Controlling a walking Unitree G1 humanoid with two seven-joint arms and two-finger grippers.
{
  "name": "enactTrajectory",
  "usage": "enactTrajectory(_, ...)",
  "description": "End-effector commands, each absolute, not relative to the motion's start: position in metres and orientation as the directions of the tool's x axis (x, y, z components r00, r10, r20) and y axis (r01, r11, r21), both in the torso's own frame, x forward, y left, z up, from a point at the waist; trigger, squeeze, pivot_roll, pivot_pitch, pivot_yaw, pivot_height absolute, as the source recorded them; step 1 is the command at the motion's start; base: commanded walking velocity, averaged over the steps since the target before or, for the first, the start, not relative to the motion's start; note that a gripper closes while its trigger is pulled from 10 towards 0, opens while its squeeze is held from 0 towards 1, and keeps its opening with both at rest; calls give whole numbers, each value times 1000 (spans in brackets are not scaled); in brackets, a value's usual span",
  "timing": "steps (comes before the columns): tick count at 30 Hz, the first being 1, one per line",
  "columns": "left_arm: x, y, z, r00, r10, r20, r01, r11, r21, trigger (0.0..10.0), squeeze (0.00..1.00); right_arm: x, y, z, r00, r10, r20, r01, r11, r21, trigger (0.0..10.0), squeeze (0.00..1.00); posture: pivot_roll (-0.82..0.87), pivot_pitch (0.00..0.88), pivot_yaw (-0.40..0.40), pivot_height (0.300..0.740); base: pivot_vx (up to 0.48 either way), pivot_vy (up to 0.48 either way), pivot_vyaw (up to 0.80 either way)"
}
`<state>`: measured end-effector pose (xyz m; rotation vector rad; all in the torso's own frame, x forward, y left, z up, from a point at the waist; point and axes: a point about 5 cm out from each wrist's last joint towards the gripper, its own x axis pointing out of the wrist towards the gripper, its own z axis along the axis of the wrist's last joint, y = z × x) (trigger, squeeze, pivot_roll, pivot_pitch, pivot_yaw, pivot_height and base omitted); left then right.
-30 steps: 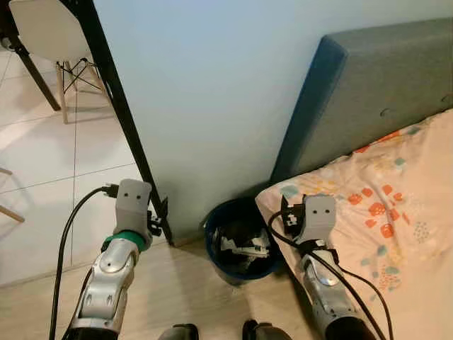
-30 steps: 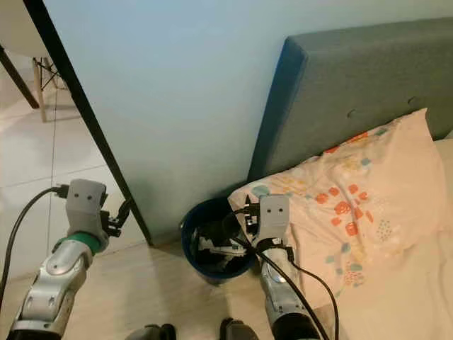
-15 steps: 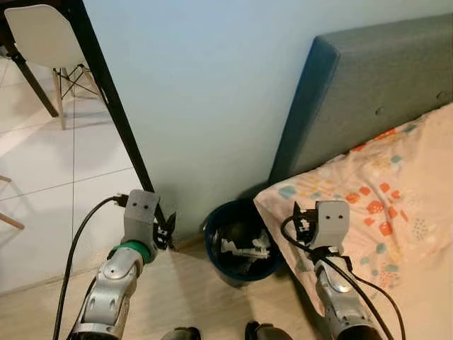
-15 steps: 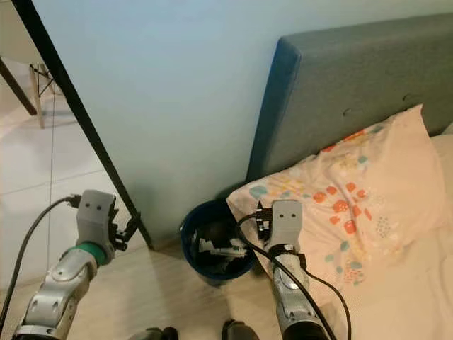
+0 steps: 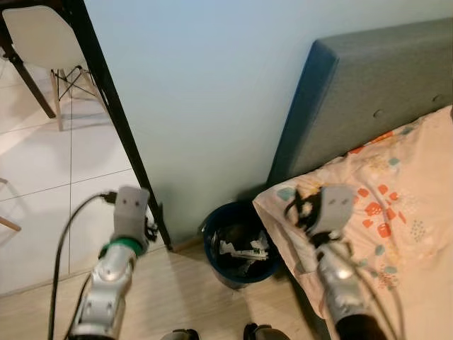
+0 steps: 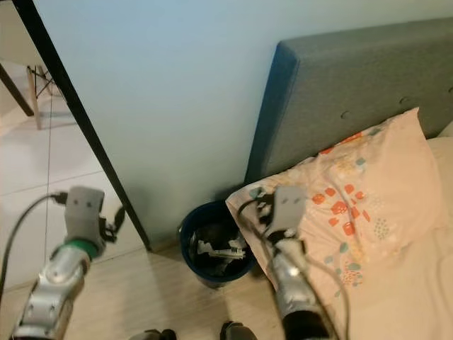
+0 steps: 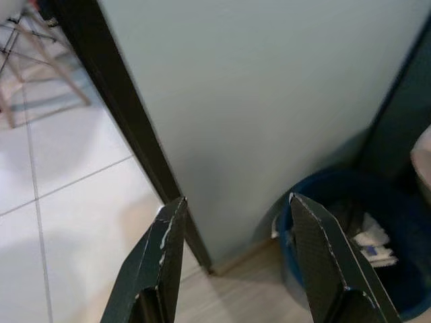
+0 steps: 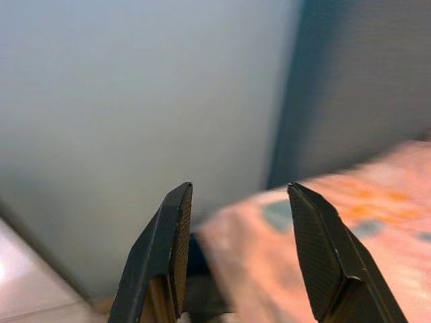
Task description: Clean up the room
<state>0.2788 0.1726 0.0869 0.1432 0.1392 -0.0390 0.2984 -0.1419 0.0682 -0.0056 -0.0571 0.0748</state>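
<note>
Two claws, the left claw [image 7: 236,259] and the right claw [image 8: 239,252], one blue bin [image 5: 241,249] holding white scraps too jumbled to count, one patterned pillow [image 6: 354,205], one grey headboard [image 5: 368,99], one white chair [image 5: 39,35].

Both silver arms reach forward and up, the left tool [image 7: 236,262] and the right tool [image 8: 236,259] each with its two black fingers spread apart and empty, the right arm blurred by motion.

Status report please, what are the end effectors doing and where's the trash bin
Left end effector open, empty, near black door frame. Right end effector open, empty, over patterned pillow. Blue trash bin on floor between them, holding litter. Nothing blocking it.
</note>
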Motion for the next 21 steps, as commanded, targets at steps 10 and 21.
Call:
enactTrajectory(10, 265, 171, 64, 985, -31, -171, 65, 979, 195, 10000, 0, 281, -127, 37, 994, 95, -55, -96, 995, -2, 10000, 0, 8, 53, 56, 740, 0, 0, 0)
enactTrajectory(21, 262, 175, 61, 982, -13, -188, 52, 977, 206, 10000, 0, 290, -131, 44, 995, 88, -47, -89, 996, -13, 10000, 0, 13, 52, 47, 740, 0, 0, 0)
